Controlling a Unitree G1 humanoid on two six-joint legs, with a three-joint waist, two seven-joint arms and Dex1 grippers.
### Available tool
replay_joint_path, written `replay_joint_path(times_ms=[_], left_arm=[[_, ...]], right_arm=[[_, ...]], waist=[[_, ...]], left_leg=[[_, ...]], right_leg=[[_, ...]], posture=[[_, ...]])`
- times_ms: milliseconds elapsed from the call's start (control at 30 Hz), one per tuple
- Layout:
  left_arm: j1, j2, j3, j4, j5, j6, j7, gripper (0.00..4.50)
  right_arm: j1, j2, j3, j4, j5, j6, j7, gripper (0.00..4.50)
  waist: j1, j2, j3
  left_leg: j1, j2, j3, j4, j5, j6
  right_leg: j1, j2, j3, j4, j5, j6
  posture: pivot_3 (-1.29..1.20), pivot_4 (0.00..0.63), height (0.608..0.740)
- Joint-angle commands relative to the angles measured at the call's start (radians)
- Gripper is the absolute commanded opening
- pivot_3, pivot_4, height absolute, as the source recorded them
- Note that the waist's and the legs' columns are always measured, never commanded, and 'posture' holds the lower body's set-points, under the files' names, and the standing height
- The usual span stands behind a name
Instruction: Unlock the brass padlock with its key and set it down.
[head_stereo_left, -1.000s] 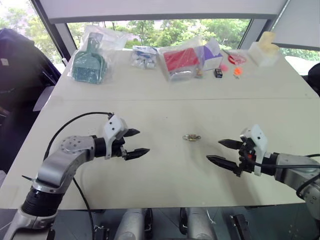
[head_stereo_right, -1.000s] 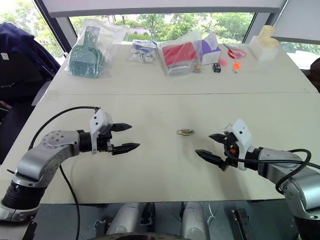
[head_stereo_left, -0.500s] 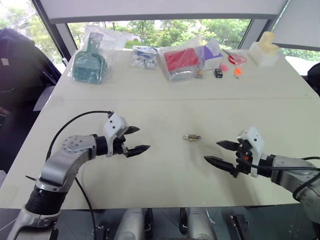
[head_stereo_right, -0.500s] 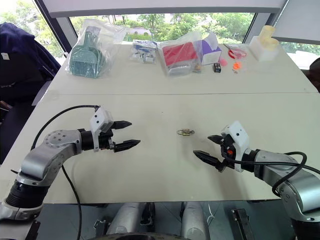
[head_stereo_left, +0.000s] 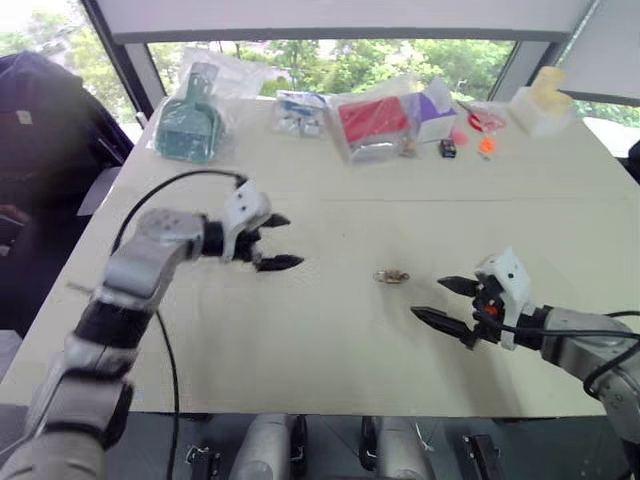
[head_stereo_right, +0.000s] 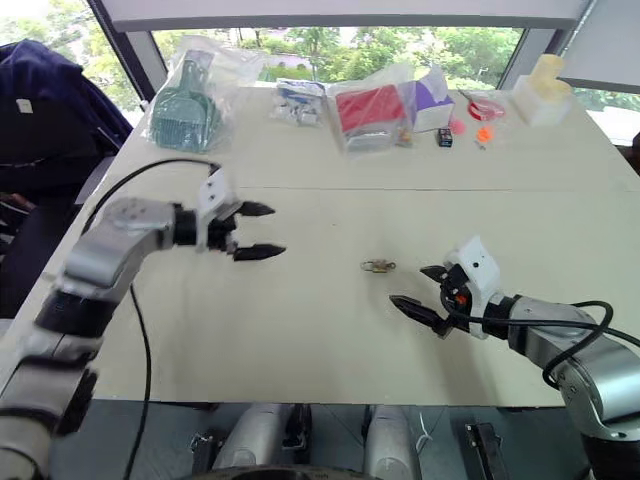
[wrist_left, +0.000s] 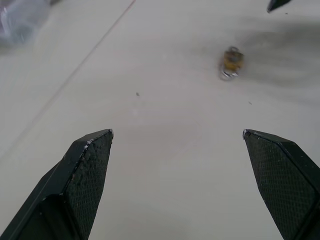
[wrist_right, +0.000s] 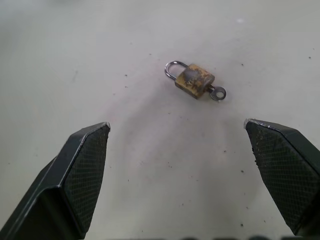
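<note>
well, both grippers gape (cross-hatched black fingers (wrist_right: 85, 165)) near the brass padlock (wrist_right: 194, 80), key (wrist_right: 217, 92) inserted.

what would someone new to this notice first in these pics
Two open black-fingered grippers, the left gripper and the right gripper, point inward over a pale table. Between them lies a tiny brass padlock with a silvery shackle, flat on the table, a small silvery key in its base. Bagged items line the table's far edge by the window.
</note>
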Motion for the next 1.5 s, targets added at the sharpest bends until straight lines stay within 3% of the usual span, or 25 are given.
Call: replay_joint_path(times_ms=[33, 167, 267, 467, 633, 1000, 1133, 1333, 1367, 1500], left_arm=[[-0.151, -0.116, -0.092, 0.188, 0.079, -0.119, -0.067, 4.34], [-0.298, -0.279, -0.195, 0.417, 0.175, -0.172, -0.119, 4.34], [-0.377, -0.41, -0.216, 0.587, 0.234, -0.169, -0.059, 4.34], [-0.436, -0.548, -0.237, 0.772, 0.322, -0.213, -0.035, 4.34], [-0.434, -0.607, -0.249, 0.828, 0.392, -0.204, 0.004, 4.34], [-0.326, -0.631, -0.274, 0.764, 0.476, -0.218, 0.024, 4.34], [-0.293, -0.629, -0.28, 0.738, 0.48, -0.196, 0.019, 3.23], [-0.251, -0.61, -0.288, 0.689, 0.49, -0.171, 0.014, 0.98], [-0.248, -0.603, -0.288, 0.677, 0.492, -0.168, 0.011, 0.76], [-0.234, -0.523, -0.284, 0.6, 0.503, -0.261, -0.009, 0.76]], right_arm=[[0.039, 0.015, -0.073, -0.057, 0.017, -0.001, -0.028, 4.46], [0.098, 0.058, -0.112, -0.11, 0.014, -0.001, -0.082, 4.46], [0.14, 0.095, -0.136, -0.161, 0.019, 0.002, -0.126, 4.46], [0.197, 0.148, -0.158, -0.213, 0.01, -0.005, -0.191, 4.46], [0.193, 0.164, -0.142, -0.209, -0.003, -0.016, -0.214, 4.46], [0.154, 0.159, -0.095, -0.188, -0.008, -0.018, -0.223, 4.46], [0.14, 0.154, -0.091, -0.178, -0.009, -0.017, -0.219, 4.5], [0.129, 0.155, -0.078, -0.173, -0.012, -0.016, -0.219, 4.5], [0.127, 0.155, -0.077, -0.171, -0.011, -0.015, -0.218, 4.5], [0.095, 0.172, -0.064, -0.158, 0.001, -0.004, -0.232, 4.5]], waist=[[0.001, -0.001, 0.0], [-0.007, -0.001, 0.001], [-0.009, -0.002, 0.001], [-0.011, -0.002, 0.001], [-0.01, -0.002, 0.001], [-0.007, -0.002, 0.001], [-0.007, -0.002, 0.0], [-0.007, -0.003, -0.001], [-0.007, -0.003, -0.001], [-0.014, -0.003, -0.001]], left_leg=[[0.0, 0.0, 0.0, 0.0, 0.0, 0.001], [0.0, 0.0, 0.001, 0.001, -0.003, 0.005], [0.0, 0.0, 0.0, 0.001, -0.003, 0.005], [0.0, 0.001, 0.0, 0.001, -0.003, 0.005], [-0.001, 0.001, 0.0, 0.001, -0.003, 0.006], [0.0, 0.001, -0.001, 0.001, -0.003, 0.006], [0.001, 0.001, -0.001, 0.002, -0.003, 0.006], [0.002, 0.001, -0.002, 0.003, -0.003, 0.006], [0.002, 0.001, -0.002, 0.003, -0.003, 0.006], [0.002, 0.001, -0.002, 0.003, -0.003, 0.006]], right_leg=[[0.0, 0.0, 0.0, -0.001, 0.0, 0.0], [0.001, 0.0, 0.0, -0.002, 0.0, 0.0], [0.0, 0.0, 0.0, -0.001, 0.0, 0.0], [-0.001, 0.0, 0.0, 0.0, 0.0, 0.001], [-0.001, 0.0, 0.0, 0.0, 0.0, 0.001], [0.0, 0.0, 0.0, -0.001, 0.0, 0.0], [0.002, -0.001, 0.0, -0.001, 0.0, 0.0], [0.004, -0.001, 0.0, -0.001, 0.0, 0.0], [0.004, -0.001, 0.0, -0.001, 0.0, 0.0], [0.003, -0.001, 0.0, -0.001, 0.0, 0.0]], posture=[[0.0, 0.15, 0.735], [0.0, 0.15, 0.735], [0.0, 0.15, 0.735], [0.0, 0.15, 0.735], [0.0, 0.15, 0.735], [0.0, 0.15, 0.735], [0.0, 0.15, 0.735], [0.0, 0.15, 0.735], [0.0, 0.15, 0.735], [0.0, 0.15, 0.735]])
